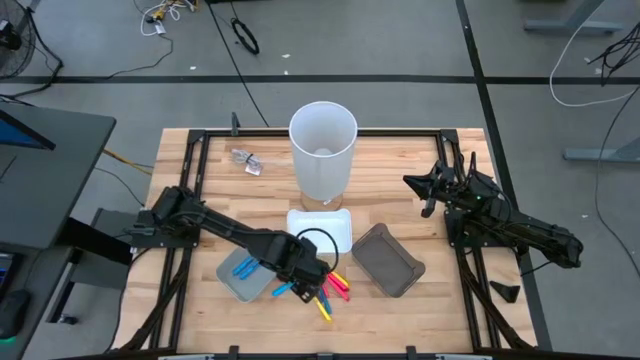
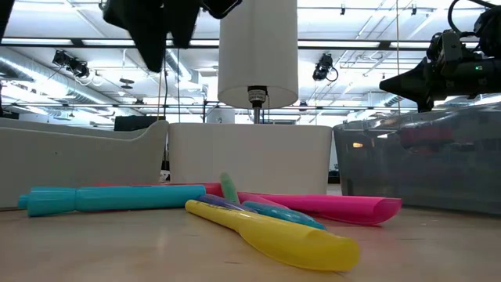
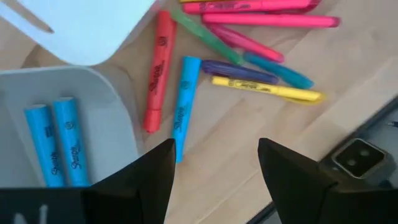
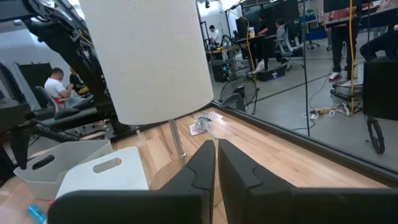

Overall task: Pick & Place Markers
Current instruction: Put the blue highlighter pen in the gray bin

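Several markers (image 3: 249,56) lie loose on the wood near the table's front middle: a red one (image 3: 158,71), a blue one (image 3: 185,106), a yellow one (image 3: 267,89), plus green, pink, purple and teal ones. Two more blue markers (image 3: 56,143) lie side by side in the light grey tray (image 1: 232,283) at the front left. My left gripper (image 3: 214,180) hangs open above the wood beside the loose blue marker, pointing down, with nothing between its fingers. My right gripper (image 1: 425,190) is shut and level at the far right, away from the markers.
A tall white cylinder (image 1: 323,150) on a stand rises at the far middle. A white tray (image 1: 320,228) lies in front of it and a dark grey tray (image 1: 388,260) to the right. A crumpled wrapper (image 1: 247,160) lies far left. Black frame rails (image 3: 360,155) border the table.
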Controlling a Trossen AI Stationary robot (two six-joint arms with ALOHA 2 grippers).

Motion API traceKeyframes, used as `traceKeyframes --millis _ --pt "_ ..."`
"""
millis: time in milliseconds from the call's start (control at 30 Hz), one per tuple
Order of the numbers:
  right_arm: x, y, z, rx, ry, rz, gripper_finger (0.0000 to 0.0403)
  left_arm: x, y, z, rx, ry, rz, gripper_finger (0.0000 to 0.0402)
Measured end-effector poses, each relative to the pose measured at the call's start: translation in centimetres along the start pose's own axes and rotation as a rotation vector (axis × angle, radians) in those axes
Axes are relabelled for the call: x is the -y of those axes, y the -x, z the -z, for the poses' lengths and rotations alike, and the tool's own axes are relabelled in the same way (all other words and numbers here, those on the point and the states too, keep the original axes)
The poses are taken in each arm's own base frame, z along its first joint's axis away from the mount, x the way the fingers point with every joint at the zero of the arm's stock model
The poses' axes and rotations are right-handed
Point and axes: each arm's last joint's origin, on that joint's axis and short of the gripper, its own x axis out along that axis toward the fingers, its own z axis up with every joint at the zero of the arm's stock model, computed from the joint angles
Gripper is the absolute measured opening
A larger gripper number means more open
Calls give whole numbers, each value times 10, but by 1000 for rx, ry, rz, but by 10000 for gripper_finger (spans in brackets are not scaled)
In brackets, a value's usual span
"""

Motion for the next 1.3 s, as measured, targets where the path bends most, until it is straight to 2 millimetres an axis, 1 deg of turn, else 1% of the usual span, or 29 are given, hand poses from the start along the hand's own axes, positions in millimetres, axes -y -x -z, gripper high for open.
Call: traceKeyframes --millis 233,733,900,1100,1300 --pt "0 0 0 0 0 0 24 5 -1 10 12 12 5 234" --pt "0 0 0 0 0 0 24 6 -1 11 33 15 -4 234" --pt "0 0 0 0 0 0 24 10 -19 9 35 -29 -40 234" --pt "0 0 0 0 0 -1 24 10 -29 5 49 -40 -70 234" --pt "0 0 0 0 0 0 24 13 -44 3 50 -67 -92 234"
